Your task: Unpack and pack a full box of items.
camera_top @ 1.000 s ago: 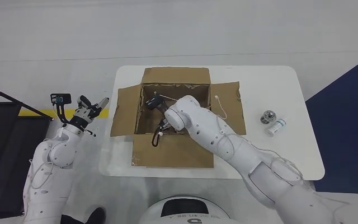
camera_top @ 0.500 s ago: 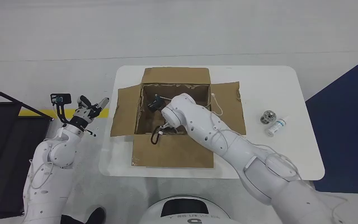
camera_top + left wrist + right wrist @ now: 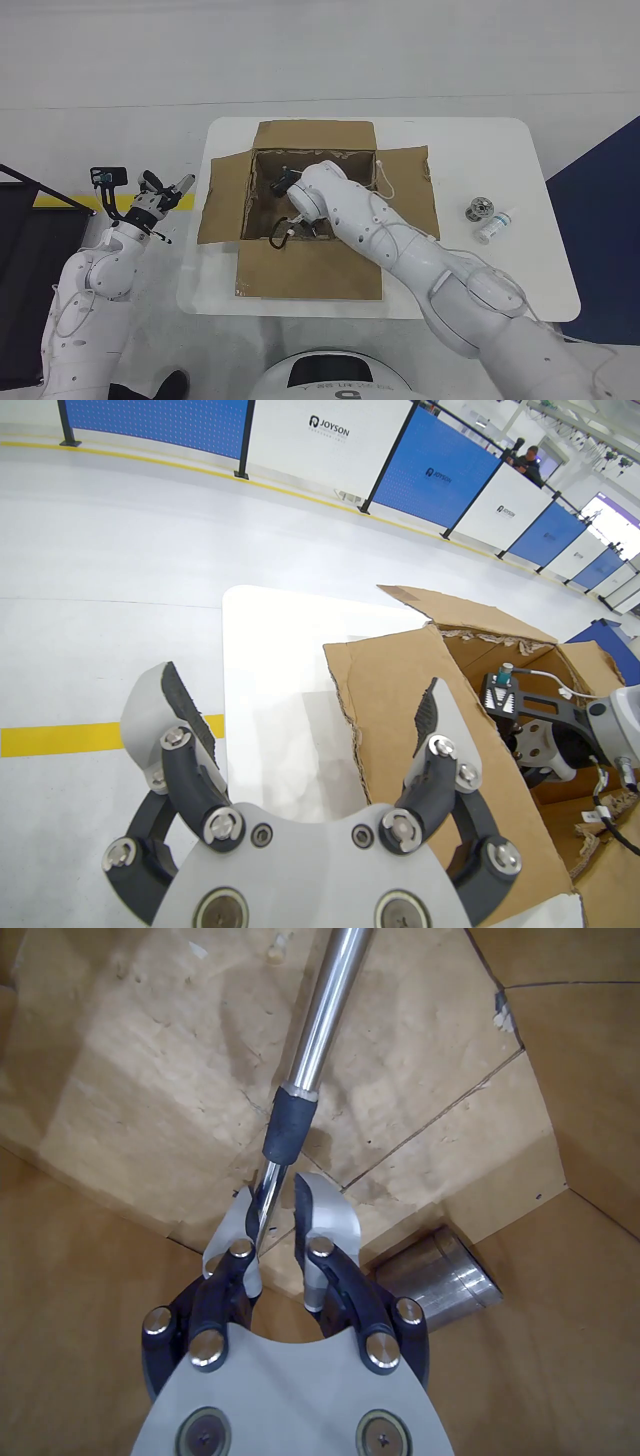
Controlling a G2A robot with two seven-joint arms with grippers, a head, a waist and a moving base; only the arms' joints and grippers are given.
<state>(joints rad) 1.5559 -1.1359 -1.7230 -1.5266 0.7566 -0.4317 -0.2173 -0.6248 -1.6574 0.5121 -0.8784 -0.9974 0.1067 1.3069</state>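
The open cardboard box (image 3: 315,135) stands on the white table (image 3: 470,275), its flaps folded out. My right arm (image 3: 335,205) reaches down into it. On the box floor lies a shiny metal rod (image 3: 320,1018) with a black sleeve. Its thin end sits between the fingers of my right gripper (image 3: 272,1188), touching one pad (image 3: 248,1218); the other pad stands a little off it, and the gripper is closing. A short metal cylinder (image 3: 440,1283) lies in the box corner beside the gripper. My left gripper (image 3: 300,680) hangs open and empty off the table's left side, beside the box flap (image 3: 400,680).
A small metal spool (image 3: 479,210) and a white bottle (image 3: 495,226) lie on the table right of the box. The box walls leave room around my right gripper. A black stand (image 3: 108,178) is on the floor left of the table.
My right arm has shifted left and toward the far side inside the box. The left arm has not moved.
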